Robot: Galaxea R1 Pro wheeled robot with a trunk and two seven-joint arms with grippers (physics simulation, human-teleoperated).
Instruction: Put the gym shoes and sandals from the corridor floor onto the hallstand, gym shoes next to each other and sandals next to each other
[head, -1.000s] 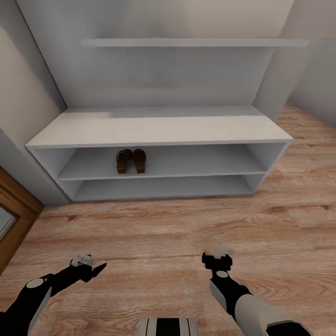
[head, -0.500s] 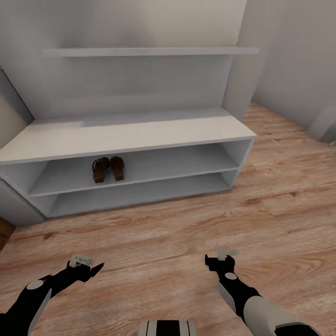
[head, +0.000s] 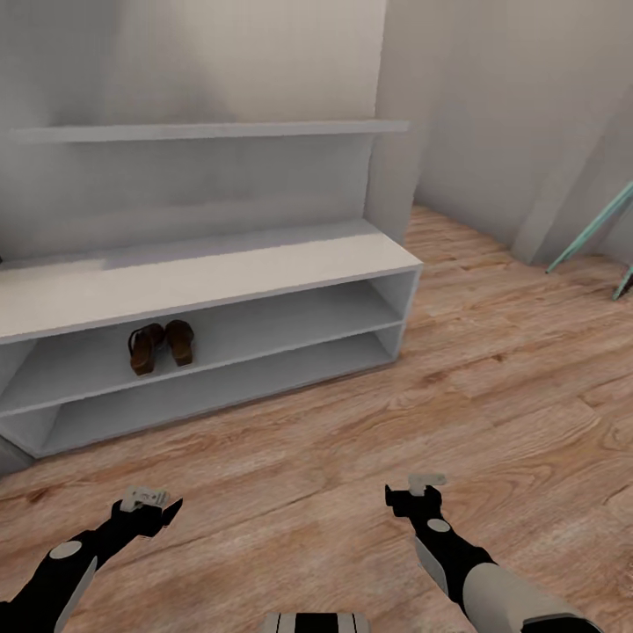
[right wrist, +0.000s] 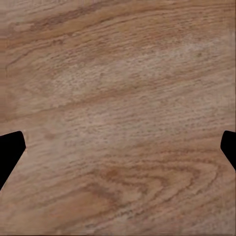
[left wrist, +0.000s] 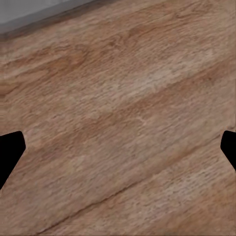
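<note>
The two dark-brown sandals (head: 161, 345) lie side by side on the upper of the two low shelves of the light-grey hallstand (head: 220, 264), toward its left part. The gym shoes are out of view. My left gripper (head: 154, 503) hovers low over the wood-plank corridor floor (head: 352, 431), well in front of the hallstand, and it is open and empty. Further right, my right gripper (head: 415, 491) is also open and empty. Both wrist views show bare planks between widely spread dark fingertips (left wrist: 10, 150) (right wrist: 10, 150).
A long wall shelf (head: 211, 131) runs above the bench top. The hallstand's right end meets a wall corner (head: 391, 176). Teal slanted legs (head: 593, 230) of some object lean at the far right. Open floor stretches to the right of the hallstand.
The camera has swung to the right, so the hallstand and sandals now sit further left in the picture and the teal legs have come into view. Both grippers stay open over the floor.
</note>
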